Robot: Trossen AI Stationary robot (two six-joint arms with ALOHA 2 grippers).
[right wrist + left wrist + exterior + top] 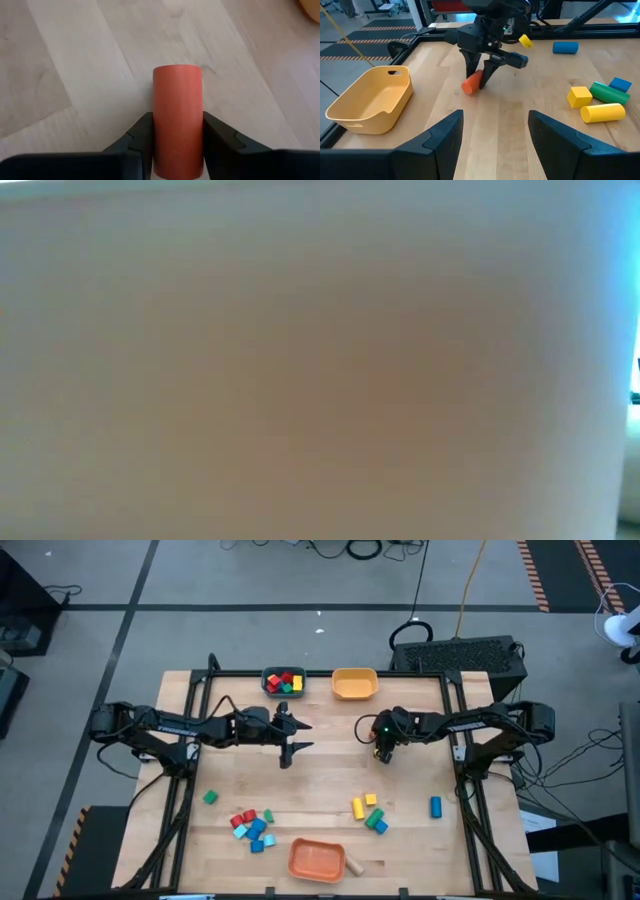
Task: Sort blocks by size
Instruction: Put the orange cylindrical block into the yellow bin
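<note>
Gripping an orange cylinder [177,125] on the pale wooden desk [320,780] near the yellow bowl [354,684], the right pincer [481,82] pinches it; the left pincer [290,735] hovers half-open nearby above the desk.

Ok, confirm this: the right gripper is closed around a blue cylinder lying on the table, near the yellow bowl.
Not quite: the cylinder is orange-red, not blue. The right wrist view shows it between the fingers of the right gripper, and the left wrist view shows the same colour. The rest holds: it lies on the table, near the yellow bowl.
</note>
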